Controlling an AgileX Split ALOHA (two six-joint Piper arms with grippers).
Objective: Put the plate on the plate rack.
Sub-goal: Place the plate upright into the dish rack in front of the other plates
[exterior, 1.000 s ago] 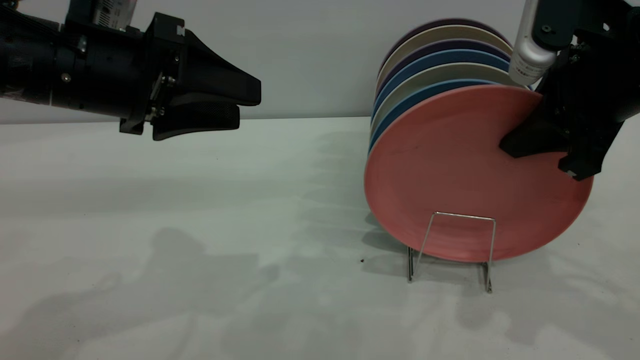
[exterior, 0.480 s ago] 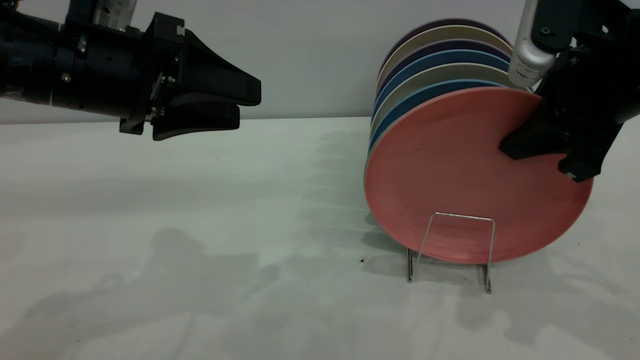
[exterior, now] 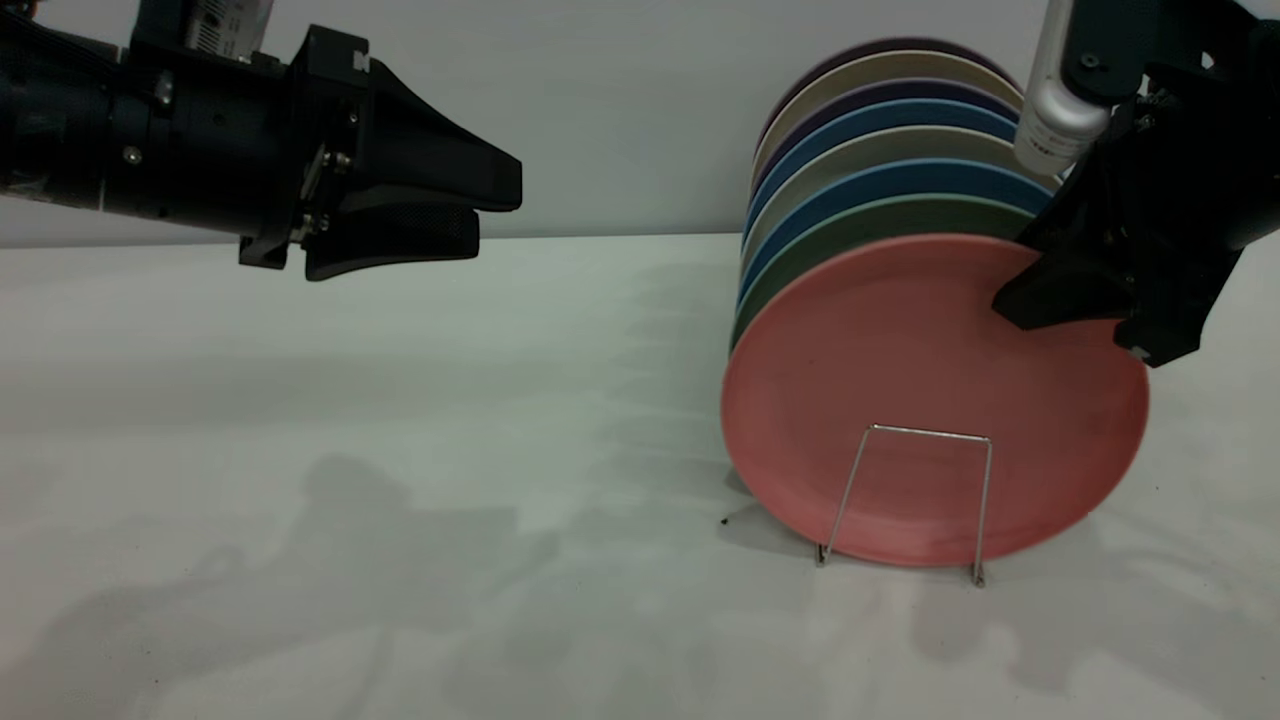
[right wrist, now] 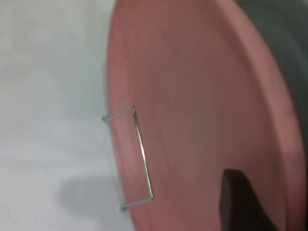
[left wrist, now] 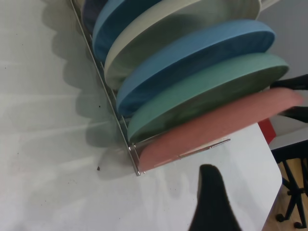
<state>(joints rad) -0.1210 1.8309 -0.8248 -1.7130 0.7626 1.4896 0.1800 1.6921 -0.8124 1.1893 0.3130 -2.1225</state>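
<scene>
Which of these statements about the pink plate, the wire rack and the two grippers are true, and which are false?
1. The pink plate sits in the front slot of the rack. True.
2. The plate just behind it is blue. False: it is a green plate.
3. The left gripper holds a plate. False: it hangs apart, holding nothing.
4. The right gripper is at the pink plate's upper edge. True.
5. The rack's loops stand taller than the plates. False: much lower.

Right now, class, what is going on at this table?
The right gripper is at the upper edge of the pink plate, which stands in the front slot of the wire rack, ahead of a green plate and others. The left gripper hangs off to the side, holding nothing.
</scene>
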